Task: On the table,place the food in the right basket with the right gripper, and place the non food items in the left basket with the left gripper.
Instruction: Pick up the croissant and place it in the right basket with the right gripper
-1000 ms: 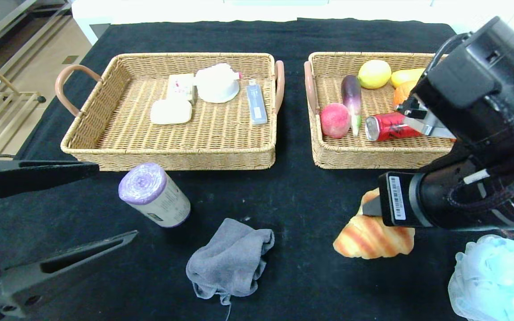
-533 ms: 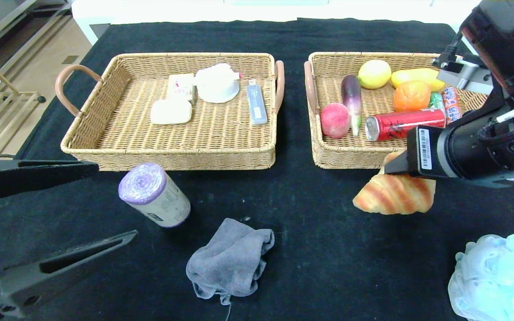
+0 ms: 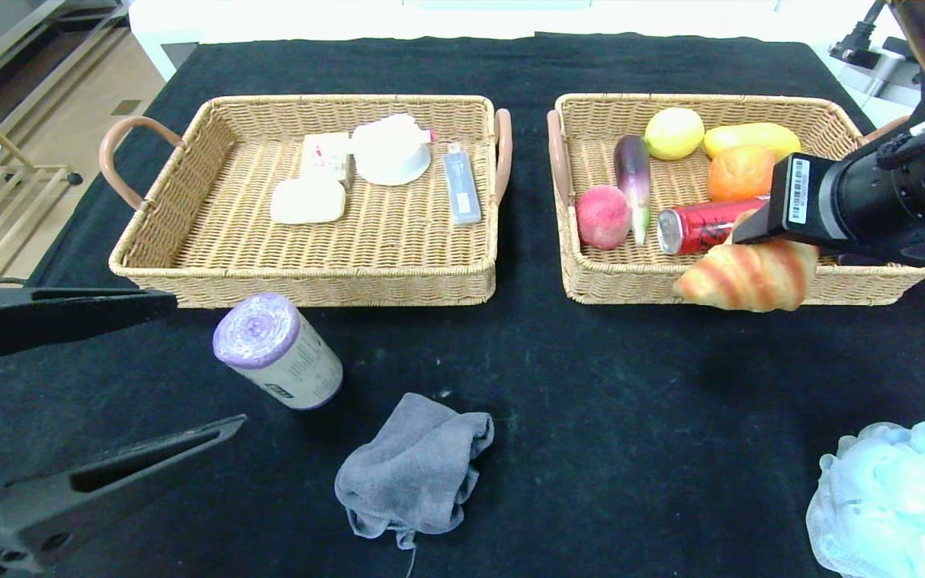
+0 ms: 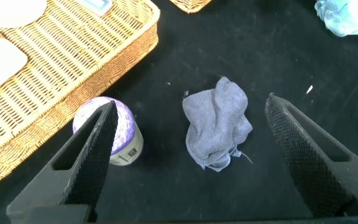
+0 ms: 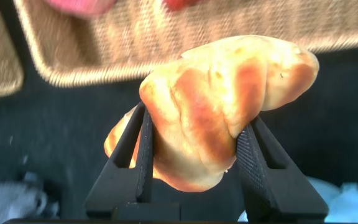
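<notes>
A golden striped croissant is pinched in the right gripper, held over the front wall of the right wicker basket, where fruit and a red can already lie. A purple roll, grey cloth and pale blue mesh sponge are left on the table. The left gripper is spread wide above the cloth.

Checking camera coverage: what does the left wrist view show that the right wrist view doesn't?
Left wrist only: the open left gripper above the purple roll, and a corner of the left basket.
Right wrist only: the right gripper shut on the croissant, by the right basket front wall.
Both: the black table, the grey cloth and the blue sponge.
</notes>
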Controlling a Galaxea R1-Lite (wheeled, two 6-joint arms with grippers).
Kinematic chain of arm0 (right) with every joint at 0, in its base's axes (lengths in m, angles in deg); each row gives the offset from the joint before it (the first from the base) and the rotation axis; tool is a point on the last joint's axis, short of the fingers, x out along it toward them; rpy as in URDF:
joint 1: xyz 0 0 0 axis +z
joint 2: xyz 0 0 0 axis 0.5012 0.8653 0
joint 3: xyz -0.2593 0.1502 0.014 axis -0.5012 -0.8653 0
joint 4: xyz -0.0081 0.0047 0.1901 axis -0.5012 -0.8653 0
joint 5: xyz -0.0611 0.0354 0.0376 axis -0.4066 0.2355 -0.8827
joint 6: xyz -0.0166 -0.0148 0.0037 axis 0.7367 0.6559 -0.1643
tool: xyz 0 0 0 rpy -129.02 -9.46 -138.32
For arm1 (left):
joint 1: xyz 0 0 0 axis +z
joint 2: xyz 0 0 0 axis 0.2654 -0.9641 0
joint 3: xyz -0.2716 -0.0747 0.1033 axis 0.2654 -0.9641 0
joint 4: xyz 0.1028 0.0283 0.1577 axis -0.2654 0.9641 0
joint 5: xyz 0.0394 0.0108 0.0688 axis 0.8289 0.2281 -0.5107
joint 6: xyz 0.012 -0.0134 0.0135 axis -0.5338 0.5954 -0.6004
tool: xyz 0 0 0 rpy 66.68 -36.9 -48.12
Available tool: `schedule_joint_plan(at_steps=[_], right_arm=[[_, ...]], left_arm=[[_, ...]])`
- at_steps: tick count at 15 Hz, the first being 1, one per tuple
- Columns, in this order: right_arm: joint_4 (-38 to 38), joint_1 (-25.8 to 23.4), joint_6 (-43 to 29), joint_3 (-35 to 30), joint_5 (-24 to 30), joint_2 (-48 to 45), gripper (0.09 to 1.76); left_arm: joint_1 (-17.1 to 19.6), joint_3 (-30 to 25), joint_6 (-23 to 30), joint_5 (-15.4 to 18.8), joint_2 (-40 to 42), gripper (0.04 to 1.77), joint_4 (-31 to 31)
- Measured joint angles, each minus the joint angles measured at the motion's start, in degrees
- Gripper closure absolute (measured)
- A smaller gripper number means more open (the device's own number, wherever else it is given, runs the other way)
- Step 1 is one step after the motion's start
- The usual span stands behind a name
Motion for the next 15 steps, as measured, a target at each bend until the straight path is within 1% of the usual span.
schedule_joint_plan(at_steps=[8, 11, 15], right_arm=[[14.4, -8.7, 5.0, 0.9, 0.2, 3.4, 1.01], [21.1, -12.0, 6.2, 0.9, 0.1, 4.9, 1.01], [27.5, -14.4, 6.4, 0.8, 0.2, 6.2, 1.02]], left_arm=[[0.0, 0.0, 0.0, 0.0, 0.1, 0.09, 0.0], [0.0, 0.0, 0.0, 0.0, 0.1, 0.09, 0.0], [0.0, 0.0, 0.0, 0.0, 0.1, 0.09, 0.0]])
